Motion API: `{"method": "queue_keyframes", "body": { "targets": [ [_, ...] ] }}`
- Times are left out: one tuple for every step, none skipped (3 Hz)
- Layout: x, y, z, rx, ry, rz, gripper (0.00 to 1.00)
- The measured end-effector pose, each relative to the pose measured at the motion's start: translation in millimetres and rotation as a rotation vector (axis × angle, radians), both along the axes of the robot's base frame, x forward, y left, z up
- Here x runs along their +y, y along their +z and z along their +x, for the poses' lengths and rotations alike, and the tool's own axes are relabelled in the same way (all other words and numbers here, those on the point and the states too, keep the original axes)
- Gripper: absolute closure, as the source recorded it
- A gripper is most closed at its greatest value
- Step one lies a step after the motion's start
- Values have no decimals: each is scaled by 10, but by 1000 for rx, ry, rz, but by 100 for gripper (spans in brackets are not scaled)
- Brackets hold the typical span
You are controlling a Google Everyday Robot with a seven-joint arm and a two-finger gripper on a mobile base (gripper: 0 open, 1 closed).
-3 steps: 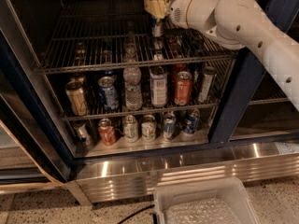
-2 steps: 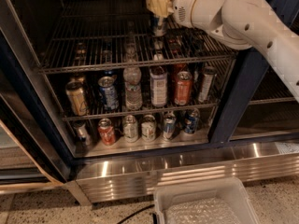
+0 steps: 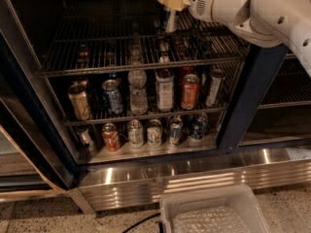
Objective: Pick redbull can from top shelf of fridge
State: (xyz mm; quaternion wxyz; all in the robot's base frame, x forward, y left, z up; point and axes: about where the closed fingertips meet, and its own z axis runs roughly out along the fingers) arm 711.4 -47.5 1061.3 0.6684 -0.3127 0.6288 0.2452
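Camera view: the gripper (image 3: 170,4) is at the top of the open fridge (image 3: 248,96), over the rear edge of the top shelf (image 3: 97,47) and right of that edge's centre, with the white arm (image 3: 262,8) entering from the upper right. Its fingers are clenched on the top of the upright redbull can (image 3: 168,21). Whether the can's base touches the wires cannot be determined. A clear plastic bin (image 3: 214,212) sits on the floor below the ribbed steel base strip (image 3: 194,176).

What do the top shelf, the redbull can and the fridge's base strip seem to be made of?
The top shelf: thin grey metal wire, open grid. The redbull can, held in the gripper above that shelf: probably aluminium, blue-silver sheen. The base strip: likely stainless steel, ribbed, reflective.
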Motion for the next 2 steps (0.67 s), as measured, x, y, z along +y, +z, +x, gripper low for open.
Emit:
{"method": "queue_keyframes", "body": {
  "targets": [
    [-61, -7, -180, 3, 23, -2, 100],
    [-155, -119, -368, 24, 29, 6, 100]
  ]
}}
